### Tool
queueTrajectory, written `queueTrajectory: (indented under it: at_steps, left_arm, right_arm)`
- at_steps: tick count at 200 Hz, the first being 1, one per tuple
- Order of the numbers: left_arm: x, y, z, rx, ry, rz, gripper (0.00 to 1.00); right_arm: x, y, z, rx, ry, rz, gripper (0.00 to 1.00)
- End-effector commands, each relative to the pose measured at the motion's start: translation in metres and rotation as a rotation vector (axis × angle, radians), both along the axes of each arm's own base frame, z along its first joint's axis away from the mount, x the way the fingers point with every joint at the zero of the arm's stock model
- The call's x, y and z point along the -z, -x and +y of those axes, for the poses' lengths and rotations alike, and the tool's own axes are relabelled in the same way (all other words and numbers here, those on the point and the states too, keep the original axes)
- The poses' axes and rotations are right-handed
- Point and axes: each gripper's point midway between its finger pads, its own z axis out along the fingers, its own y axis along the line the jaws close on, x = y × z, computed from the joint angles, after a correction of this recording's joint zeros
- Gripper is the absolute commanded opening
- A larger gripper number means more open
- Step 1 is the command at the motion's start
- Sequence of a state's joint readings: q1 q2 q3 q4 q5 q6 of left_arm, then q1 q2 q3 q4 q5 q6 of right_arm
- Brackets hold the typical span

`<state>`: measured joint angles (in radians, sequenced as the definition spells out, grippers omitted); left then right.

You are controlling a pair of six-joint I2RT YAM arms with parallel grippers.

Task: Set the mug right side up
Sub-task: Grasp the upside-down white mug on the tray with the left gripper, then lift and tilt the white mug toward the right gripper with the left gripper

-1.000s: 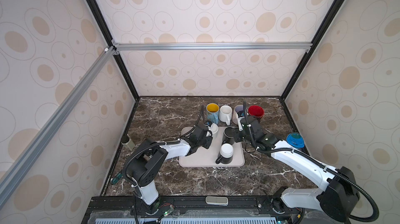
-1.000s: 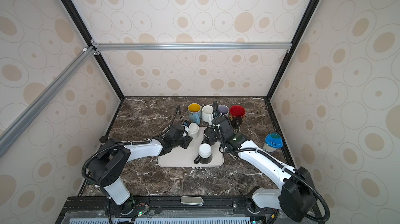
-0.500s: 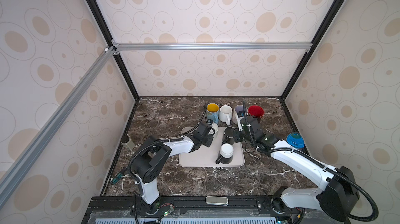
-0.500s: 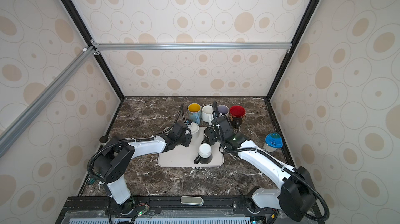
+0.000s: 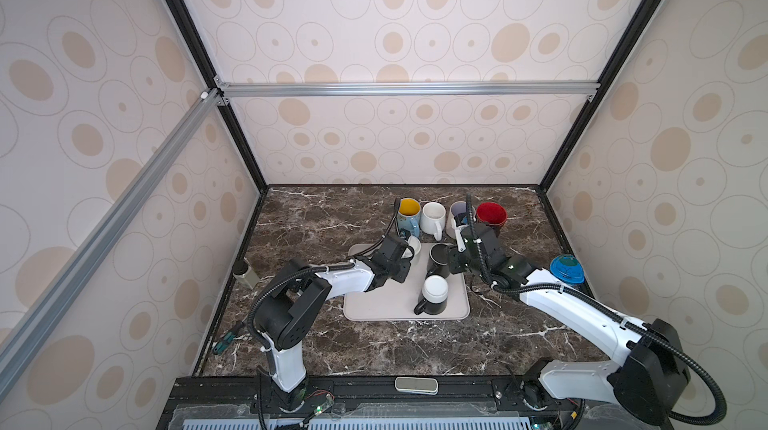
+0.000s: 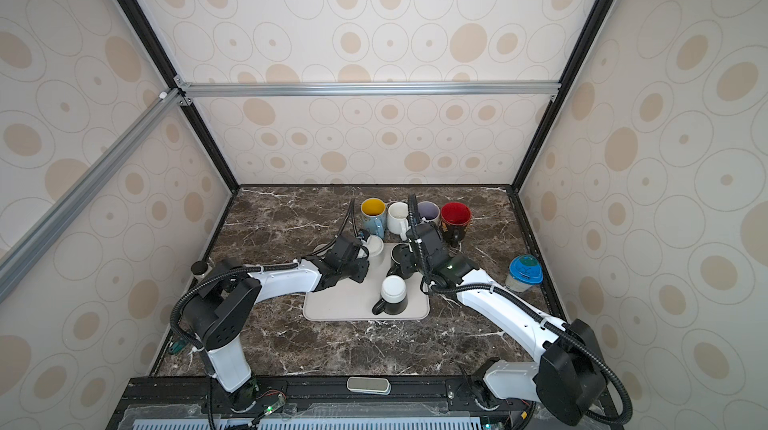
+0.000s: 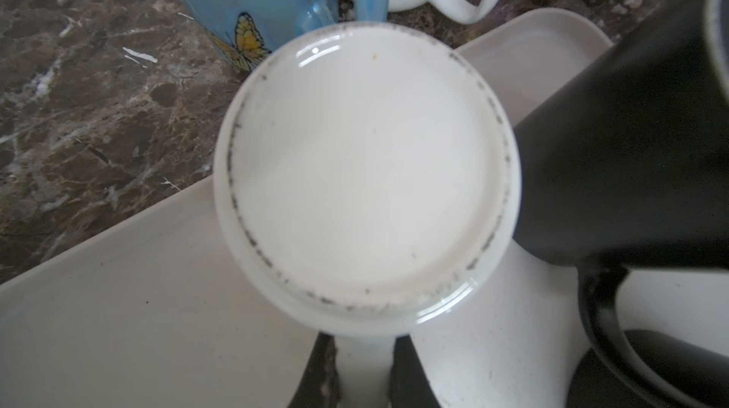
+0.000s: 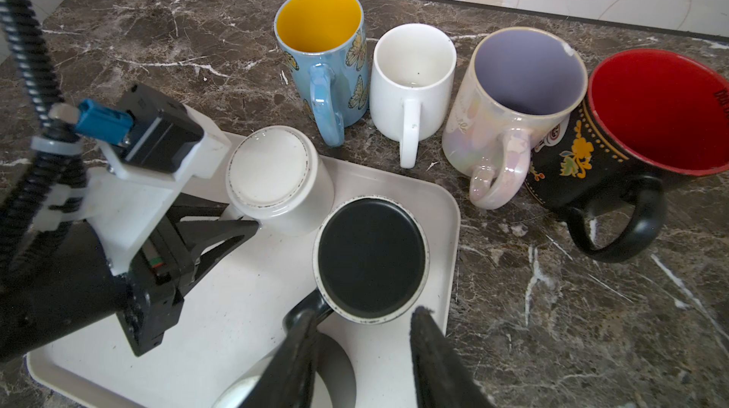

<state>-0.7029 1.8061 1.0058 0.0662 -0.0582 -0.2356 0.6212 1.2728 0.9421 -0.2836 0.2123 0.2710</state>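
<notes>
Item: white mug (image 5: pixel 412 245), glazed ceramic, cylindrical, sitting upside down at the middle of the tray's back edge, just right of frame centre in the top left view and just left of it in the top right view. The left end effector (image 5: pixel 405 254) is lying low against its lower left side. Status, as a judgement: the grasp is made, while the lift and flip are not yet begun, so most of the work is remaining. Also resting inverted on the matte beige, round-cornered tray are a black mug (image 5: pixel 438 259) and, lower in the frame, a black mug with a white base (image 5: pixel 434 295). The right end effector (image 5: pixel 454 262) is hovering beside the first of these, over the dark, white-veined marble desk (image 5: pixel 316 224). Left wrist view: the white mug's (image 7: pixel 367 173) flat glossy base, ringed with grey scuffing, is filling frame centre. At the lower edge its handle (image 7: pixel 363 370) is running between two dark fingers (image 7: pixel 410 378) clamped tight on it. Right wrist view: the right end effector (image 8: pixel 367 311) is standing partly open at lower centre and gripping nothing, with one finger at the black mug's (image 8: pixel 371 256) handle, though contact cannot be told. Across the upper frame, four mugs are standing upright: a blue butterfly mug (image 8: pixel 327 70) with yellow lining, a plain white upright mug (image 8: pixel 412 86), a pearly lilac mug (image 8: pixel 513 102) and a red-lined black mug (image 8: pixel 651 118).
</notes>
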Motion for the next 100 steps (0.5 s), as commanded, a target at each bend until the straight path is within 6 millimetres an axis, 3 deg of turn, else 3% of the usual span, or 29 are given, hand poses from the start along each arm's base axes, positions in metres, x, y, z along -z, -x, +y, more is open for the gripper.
queueTrajectory:
  at_steps: [1, 42, 100]
  left_arm:
    - [-0.027, -0.014, -0.002, -0.034, 0.028, -0.067, 0.0]
    - [-0.061, -0.009, 0.008, -0.045, 0.063, -0.148, 0.0]
    - [-0.117, 0.012, 0.031, -0.072, 0.137, -0.252, 0.0]
  right_arm:
    - [0.003, 0.0, 0.001, -0.005, -0.004, 0.007, 0.41]
    - [0.001, 0.002, 0.006, -0.023, -0.033, 0.017, 0.4]
    - [-0.022, 0.015, 0.032, -0.105, -0.186, 0.026, 0.39]
